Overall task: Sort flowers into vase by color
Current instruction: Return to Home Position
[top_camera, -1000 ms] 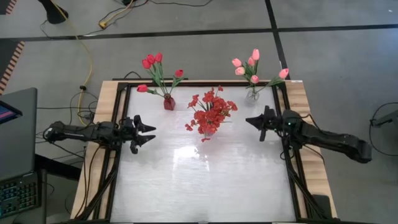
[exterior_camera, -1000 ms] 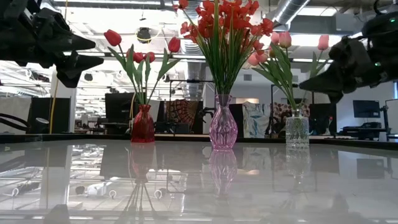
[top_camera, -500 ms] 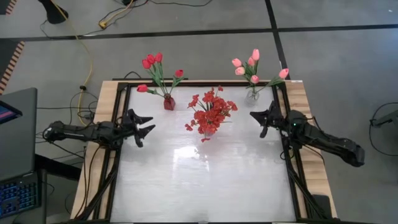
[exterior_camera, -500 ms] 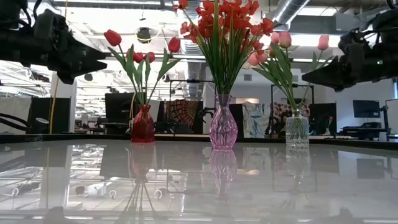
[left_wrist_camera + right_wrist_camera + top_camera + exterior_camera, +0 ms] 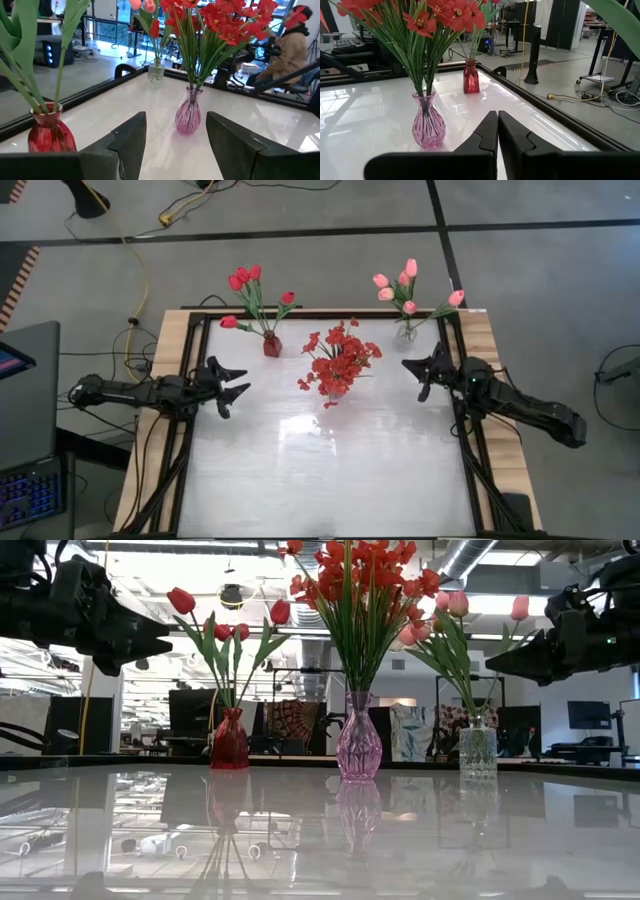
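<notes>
In the high view we found the left gripper point(image 5: 242, 381) at the left-centre of the frame, just inside the left rim of the table point(image 5: 330, 470). Its claw was wide, and the left wrist view showed a clear gap between the two dark fingers. The right gripper point(image 5: 407, 366) sat at the right-centre of the frame by the table's right rim, its claw narrow, the fingers pressed together on nothing. Both pointed inward toward the middle of the frame. In the low view they hung above the tabletop in the upper left and upper right corners, touching no flower or vase. All the flowers stood in vases along the upper part of the table. The red tulips point(image 5: 250, 285) rose from a small red vase point(image 5: 272, 345) at upper left of centre. The red bunches of small blossoms point(image 5: 340, 360) filled a pink-purple glass vase point(image 5: 358, 748) at the centre of the frame. The pink tulips point(image 5: 405, 285) stood in a clear vase point(image 5: 478, 750) at upper right of centre. In the low view the three vases were upright and well apart across the middle of the frame.
</notes>
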